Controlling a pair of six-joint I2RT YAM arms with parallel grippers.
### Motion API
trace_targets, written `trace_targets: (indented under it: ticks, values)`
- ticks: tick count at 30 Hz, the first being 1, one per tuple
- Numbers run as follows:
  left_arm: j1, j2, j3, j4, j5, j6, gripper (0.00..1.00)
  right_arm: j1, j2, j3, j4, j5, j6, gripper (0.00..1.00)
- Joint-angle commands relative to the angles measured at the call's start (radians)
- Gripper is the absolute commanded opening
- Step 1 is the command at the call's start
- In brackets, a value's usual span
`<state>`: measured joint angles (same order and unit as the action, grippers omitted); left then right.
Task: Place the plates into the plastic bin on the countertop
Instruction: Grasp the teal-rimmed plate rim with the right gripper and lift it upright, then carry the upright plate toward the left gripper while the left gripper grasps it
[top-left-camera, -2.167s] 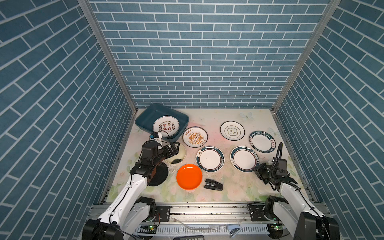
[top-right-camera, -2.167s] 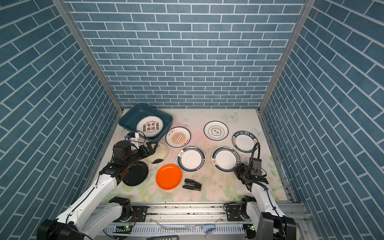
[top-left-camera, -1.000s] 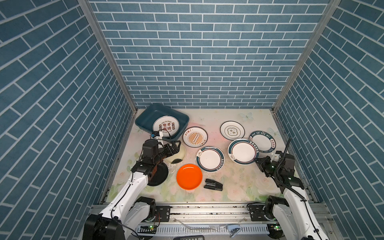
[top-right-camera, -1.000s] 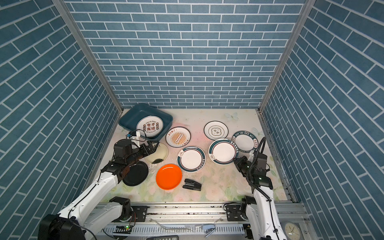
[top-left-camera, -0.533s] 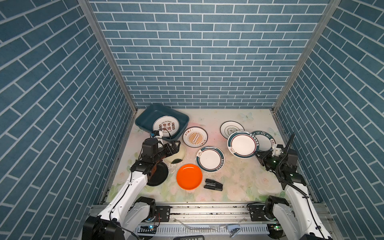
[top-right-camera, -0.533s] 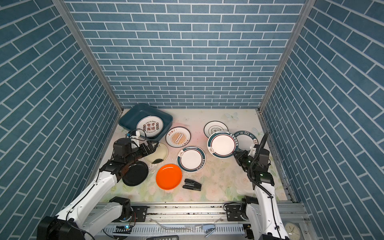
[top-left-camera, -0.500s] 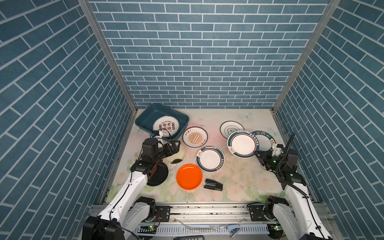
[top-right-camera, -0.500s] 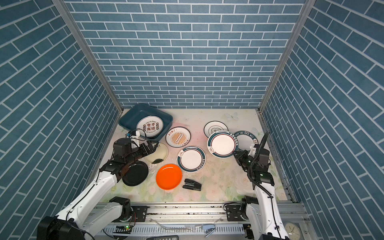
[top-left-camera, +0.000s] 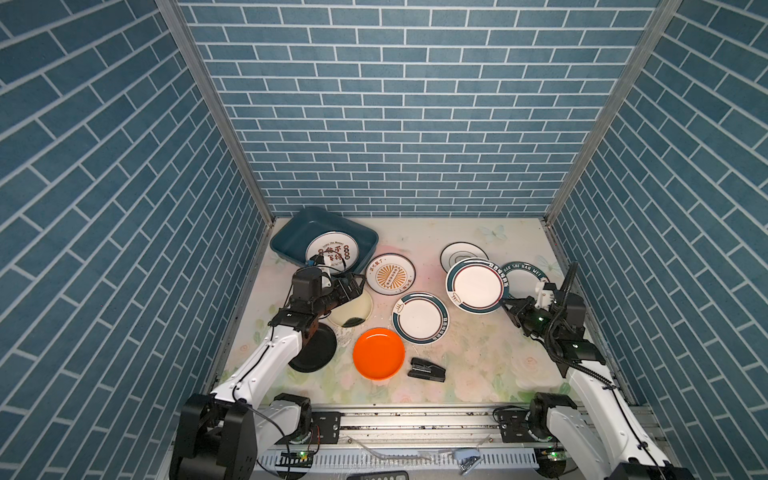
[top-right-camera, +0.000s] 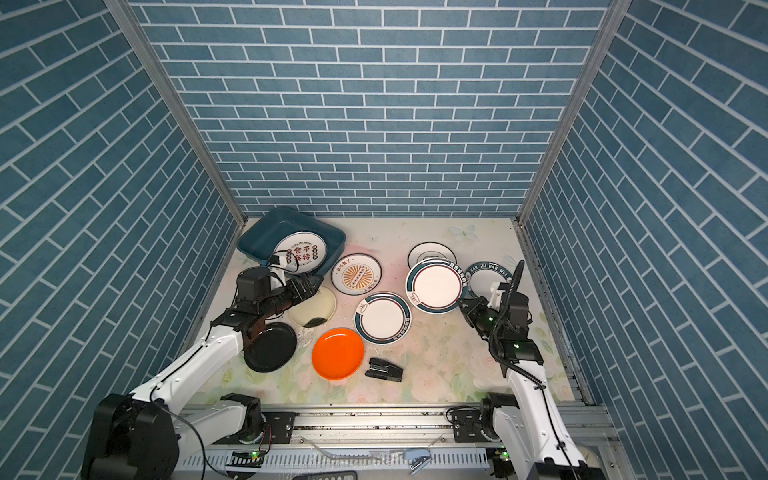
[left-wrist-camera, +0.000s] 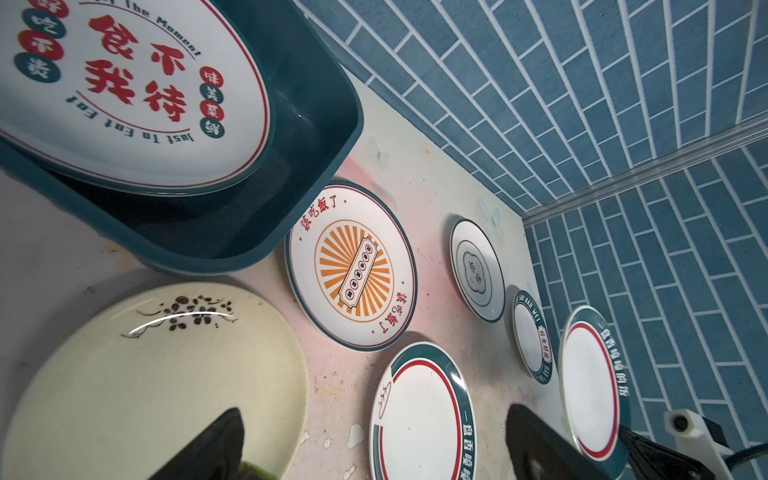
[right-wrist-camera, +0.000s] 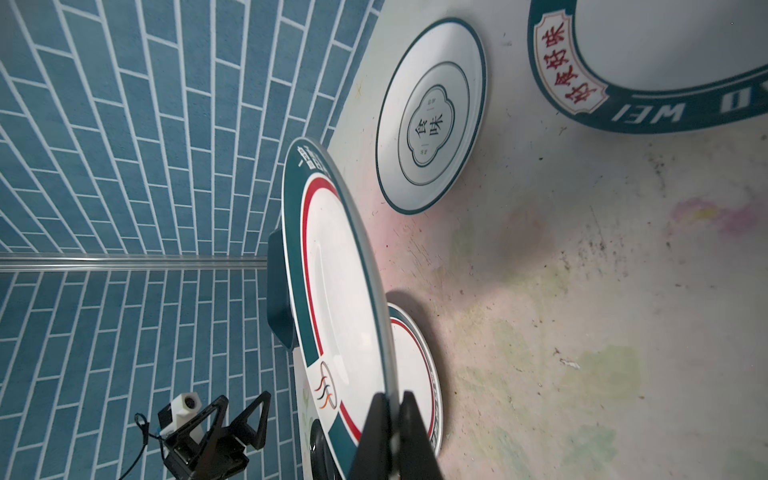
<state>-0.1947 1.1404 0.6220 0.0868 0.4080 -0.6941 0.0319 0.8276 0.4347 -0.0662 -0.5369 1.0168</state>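
Blue brick-patterned walls enclose a flowered desk (top-left-camera: 478, 365) scattered with plates. The right hand (top-left-camera: 508, 306) is closed on the near rim of a teal-rimmed plate (top-left-camera: 476, 286) and holds it clear of the desk. In the right wrist view its fingers (right-wrist-camera: 372, 436) pinch the rim edge-on, and a shadow falls on the surface beneath. In a top view this plate overlaps a small white plate (top-left-camera: 461, 251) and a lettered plate (top-left-camera: 524, 282), both flat on the desk.

The bin (top-left-camera: 286, 241) stands in the far left corner, its long axis slanting from far left toward the middle. One printed plate (top-left-camera: 332, 254) lies in its nearer end.

Governing relation: the bin lies left of the held plate and slightly beyond it, across the desk's middle, with a sunburst plate (top-left-camera: 390, 274) between them. The left hand (top-left-camera: 351, 286), jaws wide apart and empty, hovers over a cream plate (top-left-camera: 353, 311) just beside the bin, so the left arm is much the nearer. The right arm must reach across, probably keeping its plate above the bin's wall.
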Motion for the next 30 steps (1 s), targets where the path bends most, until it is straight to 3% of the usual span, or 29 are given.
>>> trace_targets:
  ticks: [1, 13, 23, 30]
  values:
    - [-0.003, 0.043, 0.023, 0.103, 0.070, -0.022, 0.99, 0.077, 0.068, 0.049, 0.123, 0.071, 0.021, 0.00]
    - [-0.037, 0.117, 0.018, 0.190, 0.157, -0.012, 0.99, 0.297, 0.405, 0.215, 0.319, 0.141, 0.031, 0.00]
    - [-0.135, 0.184, 0.069, 0.231, 0.166, -0.005, 0.99, 0.422, 0.560, 0.309, 0.428, 0.155, 0.061, 0.00]
    - [-0.173, 0.220, 0.072, 0.231, 0.155, -0.012, 0.90, 0.472, 0.604, 0.308, 0.525, 0.137, 0.128, 0.00]
